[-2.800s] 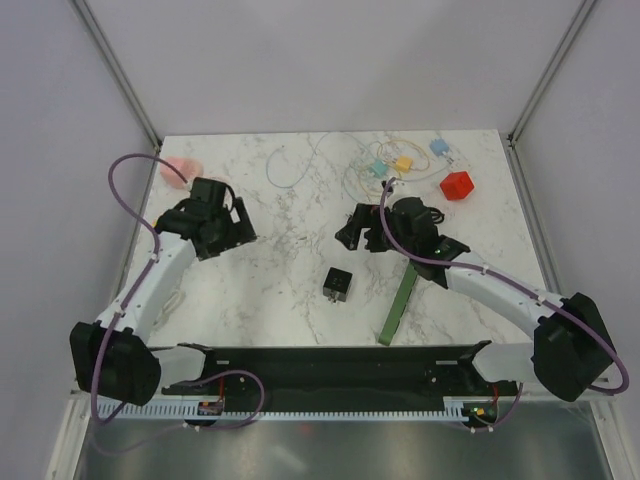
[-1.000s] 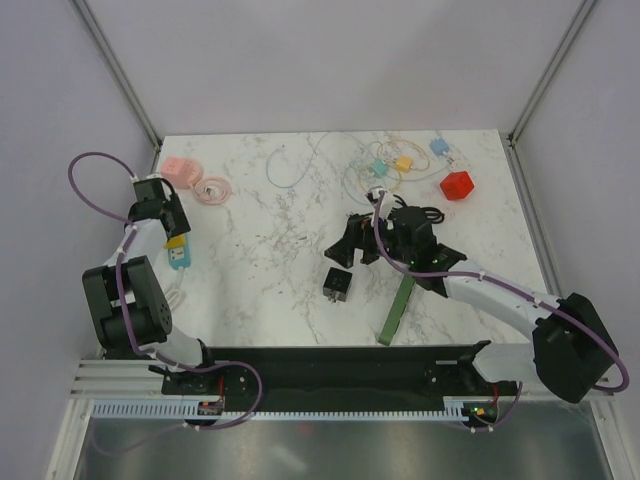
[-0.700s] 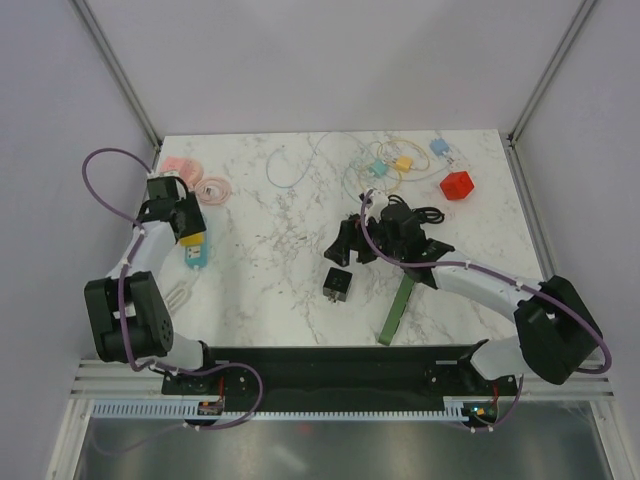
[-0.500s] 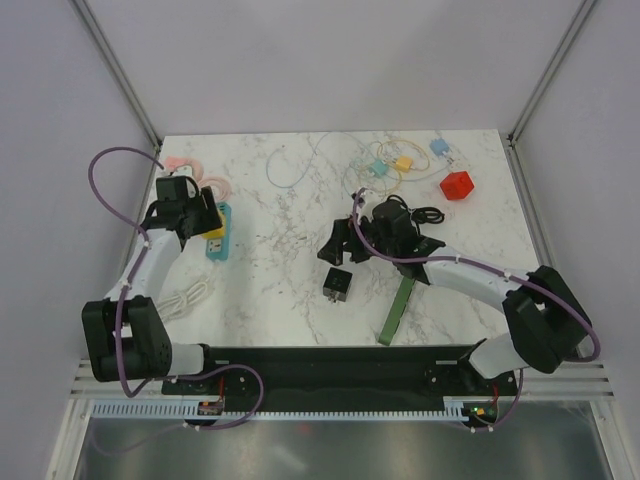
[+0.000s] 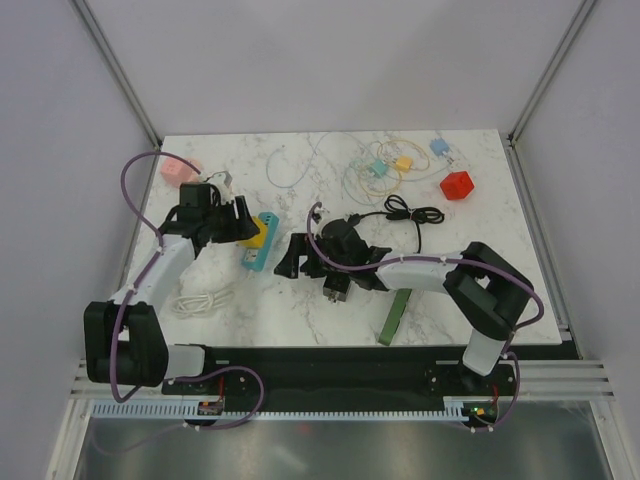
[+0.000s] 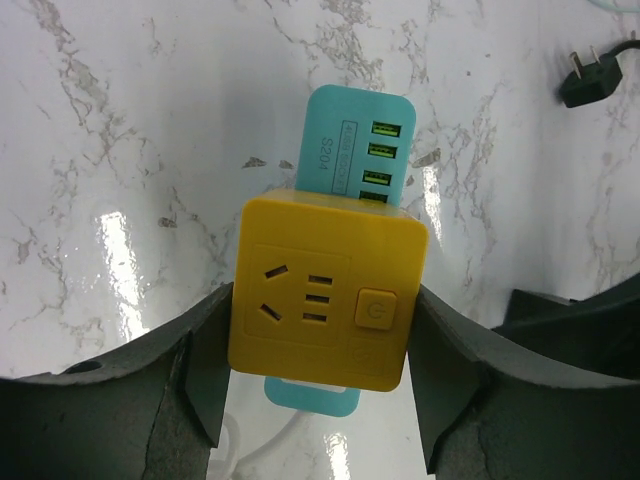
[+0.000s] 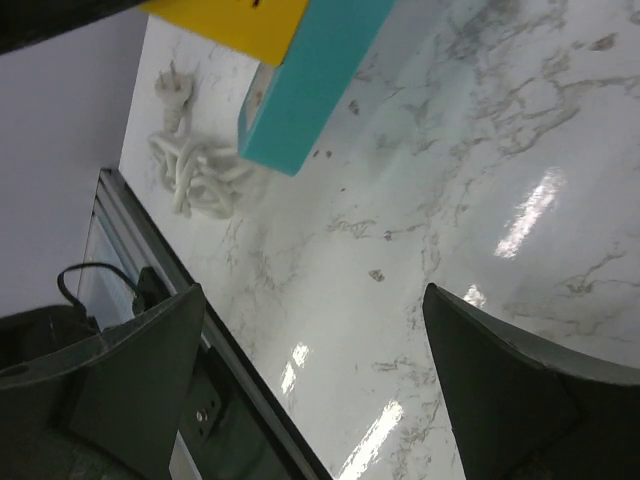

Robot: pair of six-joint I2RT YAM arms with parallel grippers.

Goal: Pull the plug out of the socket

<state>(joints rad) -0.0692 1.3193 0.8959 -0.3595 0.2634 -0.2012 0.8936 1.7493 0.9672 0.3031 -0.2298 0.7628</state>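
The left gripper [image 6: 322, 345] is clamped on the yellow plug [image 6: 325, 290], with one finger pressed against each side of the cube. The plug is seated on the teal socket strip [image 6: 365, 130], left of centre above the marble table [image 5: 300, 190]. The right gripper [image 5: 297, 262] hangs with its jaws spread wide and nothing between them, just beside the strip's near end, not touching it

I see the yellow cube plug [image 6: 325, 290], outlet face and button up, seated on the teal socket strip [image 6: 362, 130] with its USB ports showing. Left fingers [image 6: 150, 400] press its two sides. The strip's white cord [image 5: 200, 300] lies coiled on the table [image 5: 300, 180].
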